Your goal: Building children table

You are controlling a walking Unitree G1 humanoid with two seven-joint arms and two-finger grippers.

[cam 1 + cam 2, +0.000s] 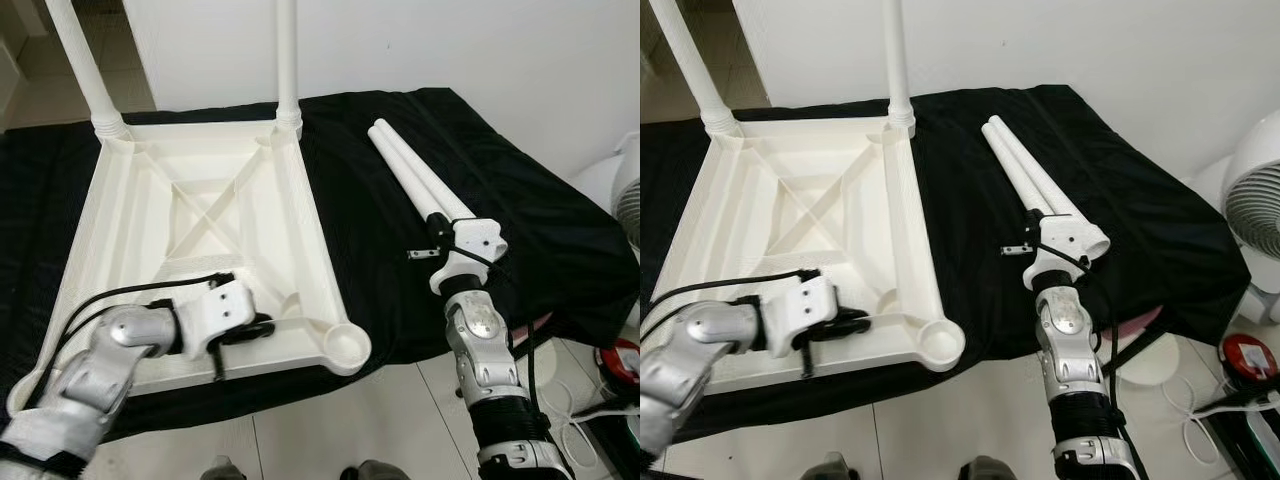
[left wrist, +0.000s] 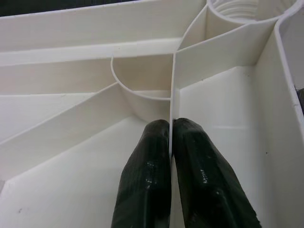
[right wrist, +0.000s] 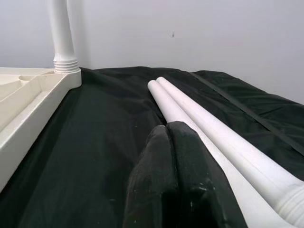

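Observation:
The white plastic tabletop (image 1: 300,200) lies upside down on a black cloth. Two legs stand screwed into its far corners, one (image 1: 288,60) at the far right and one (image 1: 85,70) at the far left. The near right corner socket (image 1: 345,345) is empty. My left gripper (image 1: 258,328) is shut on a thin rib (image 2: 170,95) of the underside, just beside that socket. Two loose white legs (image 1: 415,170) lie side by side on the cloth to the right. My right gripper (image 1: 438,228) sits at their near ends, its fingers (image 3: 156,156) pressed together and lying over the left leg.
The black cloth (image 1: 520,220) covers the whole work surface and drops off at the near edge onto a tiled floor. A white fan (image 1: 1255,205) stands at the right. A red object (image 1: 1250,358) and white cables lie on the floor there. A white wall runs close behind.

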